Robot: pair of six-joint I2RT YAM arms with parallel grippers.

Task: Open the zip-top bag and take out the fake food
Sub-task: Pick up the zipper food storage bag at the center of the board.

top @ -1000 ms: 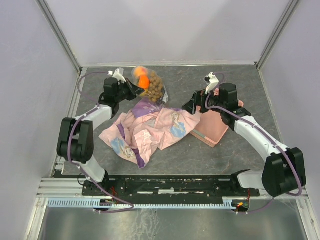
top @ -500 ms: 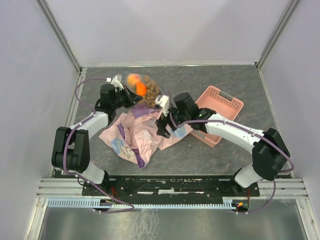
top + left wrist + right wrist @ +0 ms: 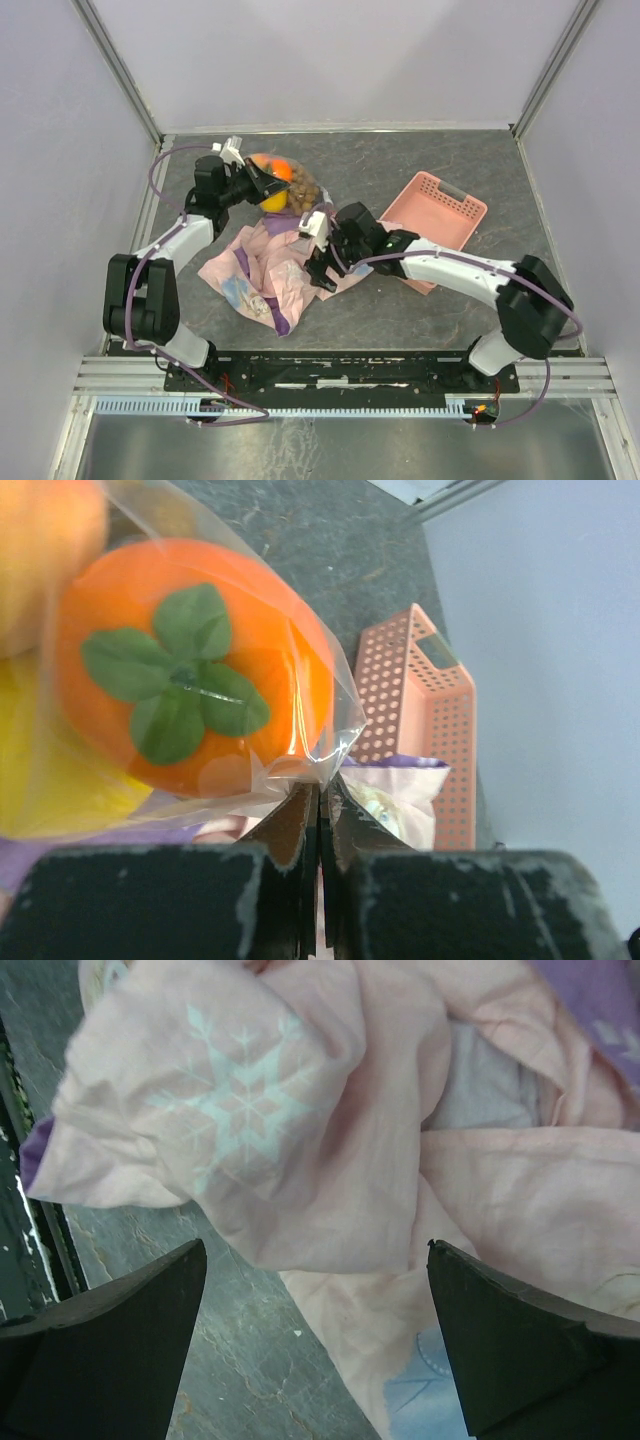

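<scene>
The zip-top bag (image 3: 292,188) hangs off the table at the back left, clear plastic full of fake food. My left gripper (image 3: 253,183) is shut on a corner of it; in the left wrist view the jaws (image 3: 320,792) pinch the plastic film. Inside the bag I see a red-orange fruit with a green top (image 3: 190,670), a yellow fruit (image 3: 40,780) and tan-brown grapes (image 3: 306,196). The zip strip does not show. My right gripper (image 3: 322,262) is open over the pink cloth, lower than the bag and to its right, with nothing between its fingers (image 3: 130,1330).
A crumpled pink-purple patterned cloth (image 3: 275,262) lies under and in front of the bag; it fills the right wrist view (image 3: 330,1110). A pink perforated basket (image 3: 440,215) stands to the right, behind the right forearm. Grey walls close in the table.
The right arm swung left from the basket to above the cloth, its jaws open throughout. The bag shifted in the left gripper's hold, and the yellow fruit now shows.
</scene>
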